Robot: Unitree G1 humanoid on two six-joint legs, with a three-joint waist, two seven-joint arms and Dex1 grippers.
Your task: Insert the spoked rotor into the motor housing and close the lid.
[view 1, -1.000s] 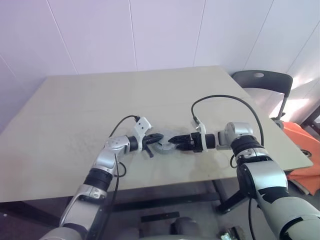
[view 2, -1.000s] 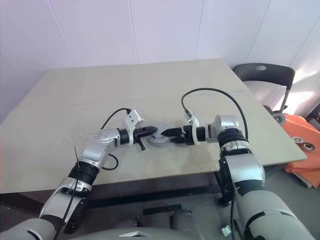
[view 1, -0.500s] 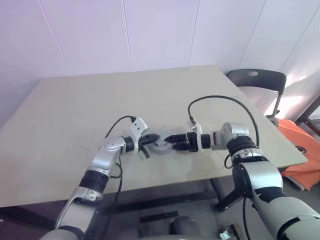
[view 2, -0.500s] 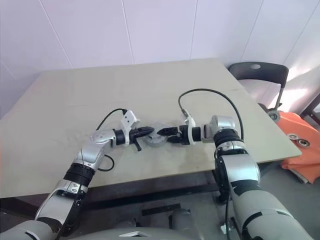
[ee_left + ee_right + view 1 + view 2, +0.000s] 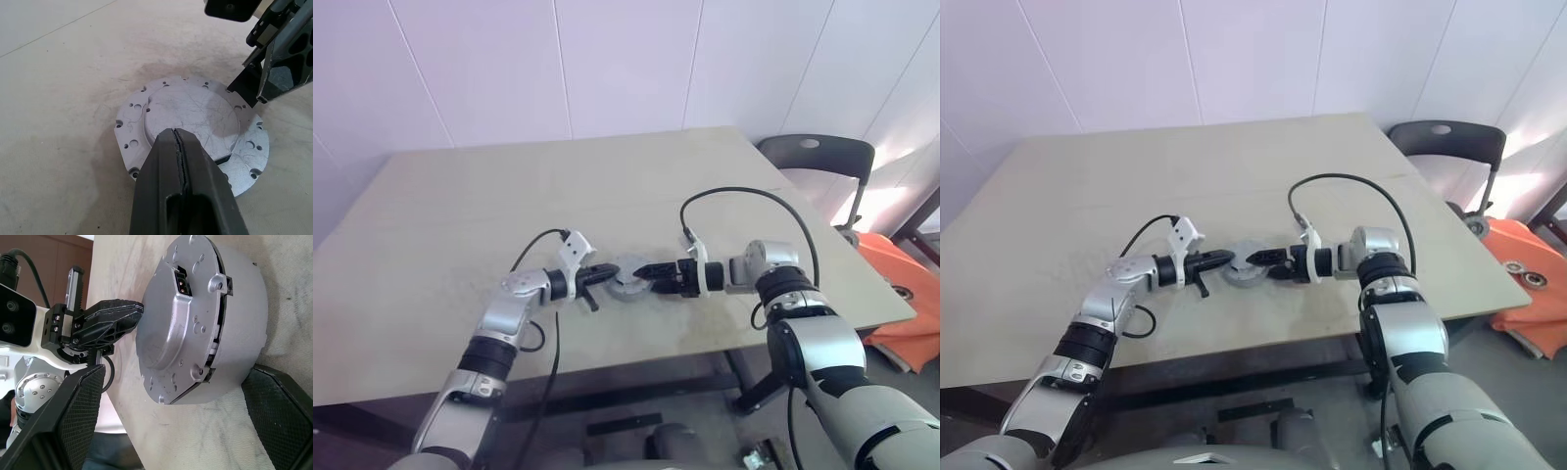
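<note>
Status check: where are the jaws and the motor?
Left gripper shut, tip beside the lidded motor housing. Right gripper open, jaws straddling it. Table around it bare.

Silver-grey jointed arms with black bands, black two-fingered left gripper [image 5: 600,273] and right gripper [image 5: 640,271], white wrist camera blocks, looping black cables

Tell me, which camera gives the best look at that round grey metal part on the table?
The left wrist view: the lid sits there face-on, its rim holes plain. The right wrist view shows it edge-on, between the open right gripper fingers. In the head views it is a small grey disc between the two grippers.
</note>
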